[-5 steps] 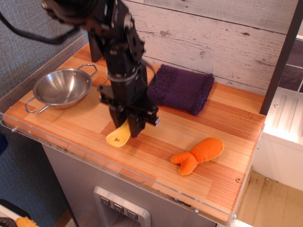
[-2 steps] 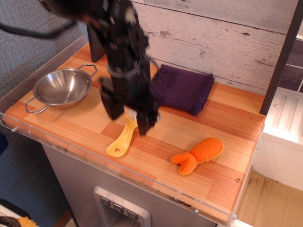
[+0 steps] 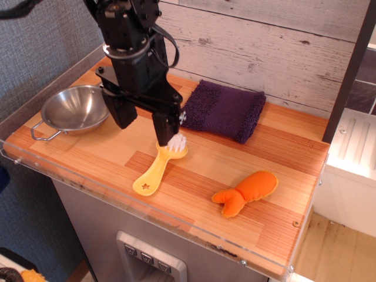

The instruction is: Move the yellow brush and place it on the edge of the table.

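The yellow brush (image 3: 157, 169) lies free near the table (image 3: 282, 229) edge. The gripper (image 3: 144, 120) hangs above it, jaws apart and empty. A careless nudge could tip it over the rim.

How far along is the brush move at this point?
Done: the yellow brush lies flat near the table's front edge, handle toward the rim. In hand: nothing; the gripper is open above its bristle end. Left: at most pulling the arm away.
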Controlling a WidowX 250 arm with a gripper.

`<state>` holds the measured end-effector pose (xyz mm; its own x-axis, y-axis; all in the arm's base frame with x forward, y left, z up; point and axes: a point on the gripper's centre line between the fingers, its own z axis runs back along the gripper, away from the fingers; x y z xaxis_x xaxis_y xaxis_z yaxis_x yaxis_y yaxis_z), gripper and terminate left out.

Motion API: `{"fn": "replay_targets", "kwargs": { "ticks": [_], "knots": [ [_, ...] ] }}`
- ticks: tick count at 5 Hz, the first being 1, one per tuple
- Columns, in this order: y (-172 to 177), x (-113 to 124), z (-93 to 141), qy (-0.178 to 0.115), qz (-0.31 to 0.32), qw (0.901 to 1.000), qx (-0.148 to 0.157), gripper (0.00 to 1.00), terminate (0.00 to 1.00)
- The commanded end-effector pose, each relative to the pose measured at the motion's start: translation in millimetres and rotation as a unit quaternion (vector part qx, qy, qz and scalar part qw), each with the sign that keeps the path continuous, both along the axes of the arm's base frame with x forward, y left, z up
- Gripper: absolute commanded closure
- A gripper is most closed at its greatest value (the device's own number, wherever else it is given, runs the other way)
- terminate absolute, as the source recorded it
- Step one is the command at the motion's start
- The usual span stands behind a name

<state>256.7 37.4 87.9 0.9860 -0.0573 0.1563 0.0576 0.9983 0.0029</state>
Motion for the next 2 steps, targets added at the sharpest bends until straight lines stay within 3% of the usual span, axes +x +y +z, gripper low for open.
{"fn": "replay_targets", "kwargs": {
  "ticks": [1,2],
  "knots": [
    [5.4,8.8,0.4,0.050,0.005,0.9986,-0.015,0.00,0.00],
    [5.4,8.8,0.4,0.050,0.005,0.9986,-0.015,0.00,1.00]
  ]
}}
